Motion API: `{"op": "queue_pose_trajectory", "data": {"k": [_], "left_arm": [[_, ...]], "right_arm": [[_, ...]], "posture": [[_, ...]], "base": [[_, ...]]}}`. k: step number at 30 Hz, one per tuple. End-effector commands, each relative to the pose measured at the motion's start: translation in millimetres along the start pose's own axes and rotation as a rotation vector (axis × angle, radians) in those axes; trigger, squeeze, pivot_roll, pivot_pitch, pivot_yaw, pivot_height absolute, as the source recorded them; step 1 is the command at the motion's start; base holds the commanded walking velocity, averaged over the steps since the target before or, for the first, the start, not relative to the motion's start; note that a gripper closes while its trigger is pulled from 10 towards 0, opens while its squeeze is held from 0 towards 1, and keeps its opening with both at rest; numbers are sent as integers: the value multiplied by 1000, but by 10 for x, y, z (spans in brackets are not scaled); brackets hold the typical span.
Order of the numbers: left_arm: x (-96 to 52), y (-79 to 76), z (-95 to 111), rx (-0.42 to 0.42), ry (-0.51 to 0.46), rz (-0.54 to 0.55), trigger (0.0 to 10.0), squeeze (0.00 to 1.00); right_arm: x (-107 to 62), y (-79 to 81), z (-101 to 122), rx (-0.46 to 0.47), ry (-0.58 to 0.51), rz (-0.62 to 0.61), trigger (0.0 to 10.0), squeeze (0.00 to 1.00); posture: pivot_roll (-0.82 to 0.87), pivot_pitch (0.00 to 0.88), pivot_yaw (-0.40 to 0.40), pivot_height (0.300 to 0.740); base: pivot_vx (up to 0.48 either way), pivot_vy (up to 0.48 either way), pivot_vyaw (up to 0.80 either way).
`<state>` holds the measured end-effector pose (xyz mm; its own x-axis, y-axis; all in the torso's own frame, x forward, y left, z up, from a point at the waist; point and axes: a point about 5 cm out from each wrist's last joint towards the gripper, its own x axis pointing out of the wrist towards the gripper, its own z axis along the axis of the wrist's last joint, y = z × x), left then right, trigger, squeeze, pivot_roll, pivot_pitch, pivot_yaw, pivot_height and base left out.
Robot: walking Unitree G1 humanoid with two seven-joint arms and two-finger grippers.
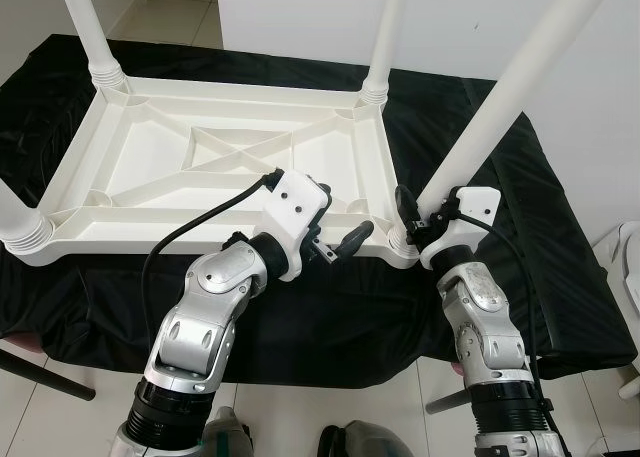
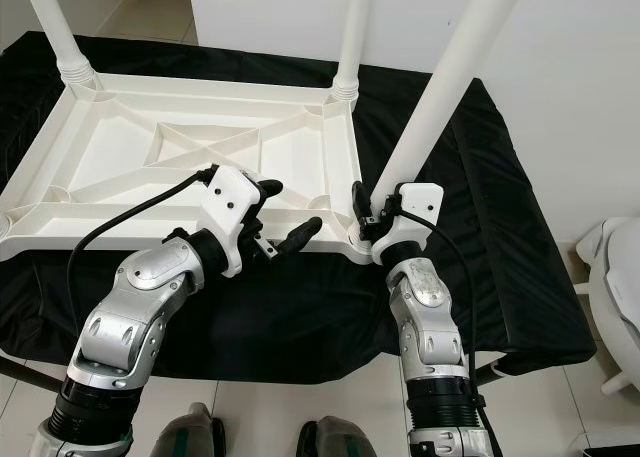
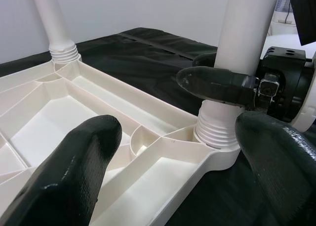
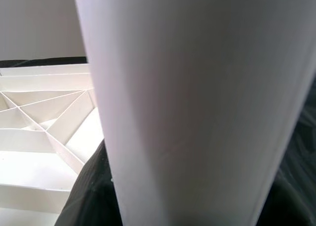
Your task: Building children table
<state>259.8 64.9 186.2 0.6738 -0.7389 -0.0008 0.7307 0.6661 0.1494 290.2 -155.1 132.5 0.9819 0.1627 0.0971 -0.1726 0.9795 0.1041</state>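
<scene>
The right pincer (image 2: 372, 215) is closed around the white leg (image 2: 440, 87) at the tabletop's (image 2: 150, 137) near right corner on the bench (image 2: 500, 227). The left pincer (image 2: 285, 217) is held wide beside it. The leg should be kept straight while turned.

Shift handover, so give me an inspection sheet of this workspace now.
Surface: black cloth covering a low platform.
Job's things: white tabletop upside down; four white legs at its corners, the near right leg leaning.
Clutter: nothing seen.
Grippers: right gripper shut on the near right leg's base; left gripper open at the tabletop's near edge.
Cables: black cable along the left arm.
Surroundings: white wall, tiled floor.
</scene>
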Motion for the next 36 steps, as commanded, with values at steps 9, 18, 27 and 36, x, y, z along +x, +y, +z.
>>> {"op": "queue_pose_trajectory", "data": {"k": [9, 18, 27, 36], "left_arm": [[-4, 22, -2, -4, 4, 71, 10000, 0], [-2, 26, 7, -5, 2, 72, 10000, 0], [-20, 21, 5, -5, 7, 75, 10000, 0], [-14, 20, 6, -11, 2, 76, 10000, 0]], "right_arm": [[-72, -92, -289, -17, 155, -218, 10000, 0], [73, -117, -290, -59, 135, -394, 10000, 0], [213, -125, -279, -57, 121, -525, 10000, 0], [289, -69, -303, -25, 130, -571, 10000, 0]], "posture": [[12, 62, -39, 740], [23, 62, -39, 740], [28, 67, -39, 740], [26, 64, -43, 740]], "base": [[0, 0, 0], [0, 0, 0], [0, 0, 0], [0, 0, 0]]}}
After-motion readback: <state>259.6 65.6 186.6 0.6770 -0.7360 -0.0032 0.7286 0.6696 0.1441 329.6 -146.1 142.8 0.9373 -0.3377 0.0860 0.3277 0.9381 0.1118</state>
